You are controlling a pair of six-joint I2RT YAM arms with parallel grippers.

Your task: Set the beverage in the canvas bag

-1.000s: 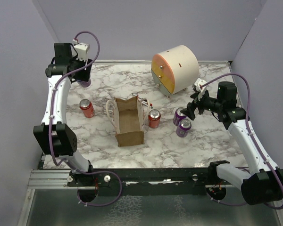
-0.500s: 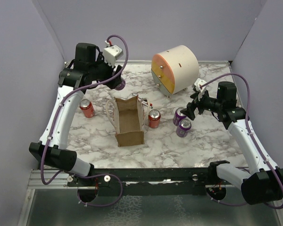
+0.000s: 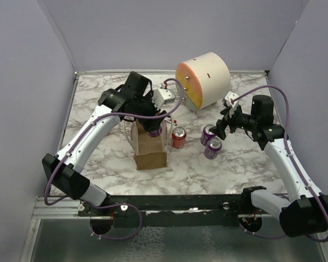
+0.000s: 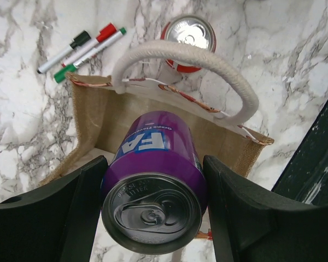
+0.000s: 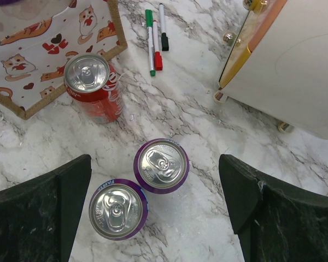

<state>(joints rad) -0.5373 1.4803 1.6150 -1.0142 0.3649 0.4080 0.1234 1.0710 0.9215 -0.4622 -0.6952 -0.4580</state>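
Jaws first: left jaws are clamped on the sides of a purple can [image 4: 153, 180], one finger [image 4: 60, 202] on each side, with the can's top facing the wrist camera. So the beverage is up in the air in that grip, not on the surface. Its long axis slants down, and the bottom end points into the open mouth of the bag [image 4: 101, 117]. From the wrist view the can sits over the bag's inside, close to the wall that carries the white handle [image 4: 180, 52]. Can't tell if the bottom is under the rim or just above it.

Top view agrees: left arm [image 3: 93, 136] reaches over the far end of the bag, which stands upright with its mouth up.

Just past that handle, outside the bag, a red can [image 4: 188, 35] stands on the surface, and some markers [image 4: 82, 46] lie near the bag's corner.

Right jaws are spread wide and holding nothing, hovering over two more purple cans [image 5: 161, 165] well to the right of the bag. So left is obviously the arm for this one.

My guess: next move is straight down, then let go. Only worry is the can's edge catching the handle or the soft wall on that side.
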